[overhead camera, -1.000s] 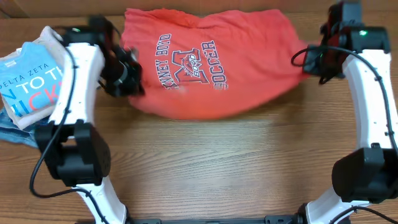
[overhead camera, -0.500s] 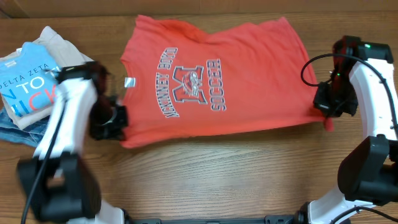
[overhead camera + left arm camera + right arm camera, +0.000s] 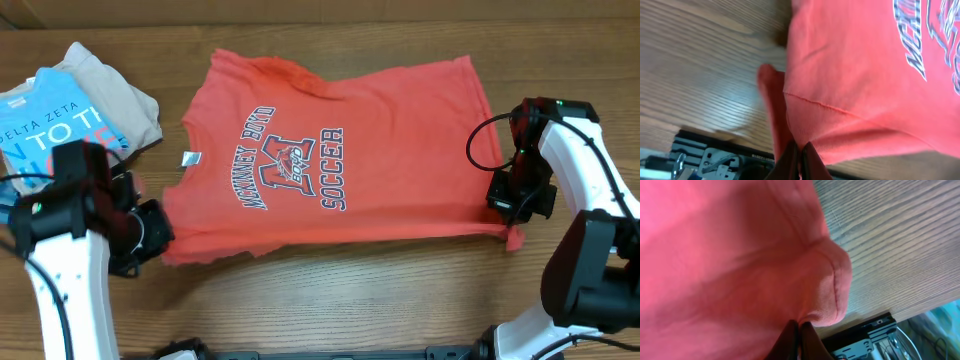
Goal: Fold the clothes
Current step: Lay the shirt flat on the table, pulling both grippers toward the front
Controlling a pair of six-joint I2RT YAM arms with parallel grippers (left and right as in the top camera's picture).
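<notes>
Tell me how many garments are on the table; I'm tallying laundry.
4: the coral-red T-shirt spread across the middle, a folded blue T-shirt at the far left, and a beige garment and a denim one under it. More may be hidden beneath those.

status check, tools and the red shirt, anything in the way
Left tool shut on coral-red T-shirt, near collar-end corner. Right tool shut on its near hem corner. Shirt spread, print up, unfolded. Folded pile far left, clear.
</notes>
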